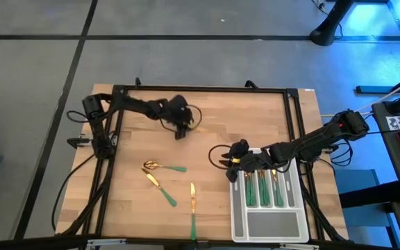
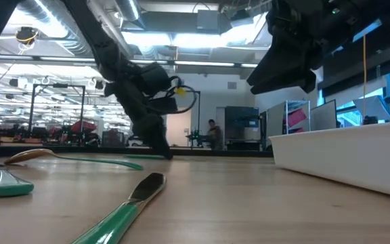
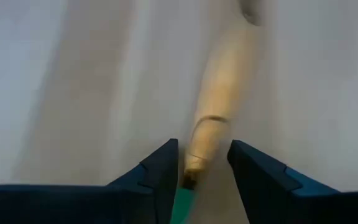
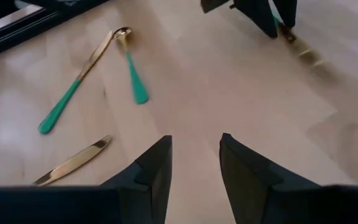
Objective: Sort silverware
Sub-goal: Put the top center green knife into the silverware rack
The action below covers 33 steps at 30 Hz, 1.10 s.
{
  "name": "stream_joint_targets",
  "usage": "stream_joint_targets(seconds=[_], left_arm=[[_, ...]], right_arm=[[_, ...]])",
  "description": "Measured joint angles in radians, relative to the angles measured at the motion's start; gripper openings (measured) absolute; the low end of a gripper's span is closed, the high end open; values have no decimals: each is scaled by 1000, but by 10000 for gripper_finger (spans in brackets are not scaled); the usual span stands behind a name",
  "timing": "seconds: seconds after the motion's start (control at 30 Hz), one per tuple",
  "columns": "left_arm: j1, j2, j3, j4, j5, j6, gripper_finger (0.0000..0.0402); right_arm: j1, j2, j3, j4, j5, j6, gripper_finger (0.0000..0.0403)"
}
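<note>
Left claw (image 1: 180,129) is down on the counter (image 1: 207,111), well away from the tray (image 1: 269,226) on its far-left side — and the overhead camera hides what it is doing. The left wrist camera tells it: a gold-headed piece (image 3: 219,93) with a green handle lies between the two fingers (image 3: 160,171), which stand apart on either side with gaps still showing, not clamped. Right claw (image 1: 232,161) hangs just off the tray's upper left corner, fingers parted and empty — its wrist camera shows bare wood between them. Left of the tray lie a spoon (image 1: 160,167), a second green-handled piece (image 1: 160,186) and a knife (image 1: 193,208). Inside the tray's slots, sorted pieces (image 1: 262,187) rest side by side.
</note>
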Motion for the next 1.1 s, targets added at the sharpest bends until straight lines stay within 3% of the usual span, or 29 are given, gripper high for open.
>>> stream_joint_targets(seconds=[0.33,0.53,0.67,0.93,1.1], left_arm=[[-193,-3,7,-52,-120,-300,106],[-262,-2,6,-43,-179,-430,101],[-271,-1,4,-5,-163,-495,125],[-262,-1,-8,12,-141,-558,217],[-291,0,-9,-2,-159,-547,228]], right_arm=[[0,0,1,10,-228,-49,133],[0,0,1,7,-230,-116,133],[-1,0,1,6,-226,-205,133],[-1,0,1,1,-222,-319,133],[-1,0,1,1,-222,-329,133]])
